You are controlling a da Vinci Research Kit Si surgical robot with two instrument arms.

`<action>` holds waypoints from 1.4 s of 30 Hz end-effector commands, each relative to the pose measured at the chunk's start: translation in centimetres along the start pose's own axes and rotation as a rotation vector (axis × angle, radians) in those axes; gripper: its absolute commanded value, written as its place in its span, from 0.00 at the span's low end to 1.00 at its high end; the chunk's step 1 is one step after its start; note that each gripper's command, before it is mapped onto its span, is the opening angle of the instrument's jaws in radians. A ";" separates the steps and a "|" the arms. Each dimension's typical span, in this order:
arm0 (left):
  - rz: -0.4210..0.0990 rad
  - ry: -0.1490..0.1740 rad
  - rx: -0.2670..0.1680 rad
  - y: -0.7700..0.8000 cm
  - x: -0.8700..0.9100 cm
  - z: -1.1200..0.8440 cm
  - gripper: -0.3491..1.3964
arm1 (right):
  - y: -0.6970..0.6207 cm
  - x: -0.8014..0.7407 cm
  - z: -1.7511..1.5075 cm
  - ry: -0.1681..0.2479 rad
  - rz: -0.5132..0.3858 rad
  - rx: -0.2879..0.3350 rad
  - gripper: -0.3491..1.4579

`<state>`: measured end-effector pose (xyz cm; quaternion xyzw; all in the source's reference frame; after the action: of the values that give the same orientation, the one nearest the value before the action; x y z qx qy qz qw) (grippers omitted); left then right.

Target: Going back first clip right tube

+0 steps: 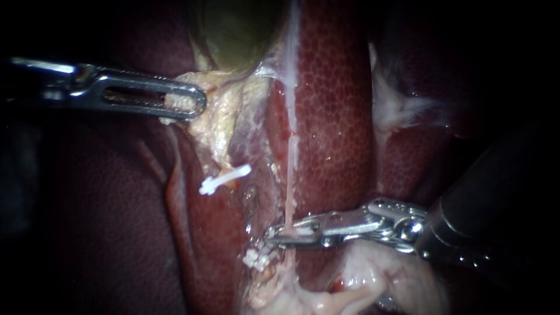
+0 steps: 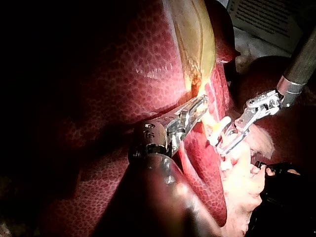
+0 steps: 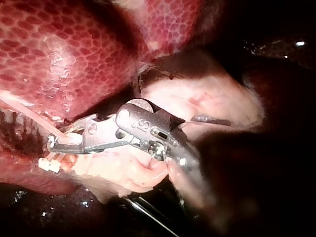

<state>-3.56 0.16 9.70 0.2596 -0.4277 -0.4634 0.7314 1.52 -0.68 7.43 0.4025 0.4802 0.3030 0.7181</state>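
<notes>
Two instruments, two white clips.
Right instrument (image 1: 286, 233): pincer slightly spread, straddling the right tube (image 1: 290, 192), near centre. Left instrument (image 1: 184, 100): pincer pinching fatty tissue (image 1: 224, 116) under the gallbladder (image 1: 233, 35). Far clip (image 1: 224, 178) centre-left; near clip (image 1: 259, 256) beside my right pincer.

Open room lies over the mottled dark-red liver (image 1: 332, 116), right of the thin pink tube (image 1: 290, 175). Left of it a white plastic clip (image 1: 224, 179) juts out. The left instrument (image 1: 197, 101), jaws clamped on pale yellow fatty tissue (image 1: 224, 119), bars the far left.
</notes>
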 end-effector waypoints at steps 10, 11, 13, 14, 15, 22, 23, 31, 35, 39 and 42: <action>0.000 0.000 0.000 0.00 0.00 0.00 0.00 | -0.04 0.01 0.03 0.015 -0.023 0.017 0.23; 0.000 0.000 0.000 0.00 0.00 0.00 0.00 | -0.05 0.02 0.04 0.021 -0.034 0.021 0.32; 0.000 0.000 0.000 0.00 0.00 0.00 0.00 | -0.07 0.05 0.06 0.032 -0.079 0.026 0.45; 0.000 0.000 0.000 0.00 0.00 0.00 0.00 | -0.07 0.05 0.05 0.033 -0.097 0.027 0.47; 0.000 0.000 0.000 0.00 0.00 0.00 0.00 | -0.08 0.06 0.05 0.033 -0.132 0.031 0.49; 0.000 0.000 0.000 0.00 0.00 0.00 0.00 | -0.08 0.09 -0.06 0.056 -0.287 -0.003 0.52; 0.000 0.000 0.000 0.00 0.00 0.00 0.00 | -0.07 0.10 -0.09 0.057 -0.304 -0.002 0.52; 0.000 0.000 0.000 0.00 0.00 0.00 0.00 | -0.16 0.39 -0.53 0.065 -0.430 0.010 0.52; 0.000 0.000 0.000 0.00 0.00 0.00 0.00 | -0.30 0.60 -0.79 0.075 -0.466 -0.004 0.52; 0.000 0.000 0.000 0.00 0.00 0.01 0.00 | -0.46 0.83 -1.06 0.087 -0.494 -0.008 0.52; 0.000 -0.001 -0.001 0.00 0.00 0.02 0.00 | -0.57 0.98 -1.24 0.109 -0.515 0.004 0.52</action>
<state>-3.58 0.16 9.70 0.2590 -0.4280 -0.4633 0.7315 0.71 0.24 6.18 0.2502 0.6080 0.1294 0.7423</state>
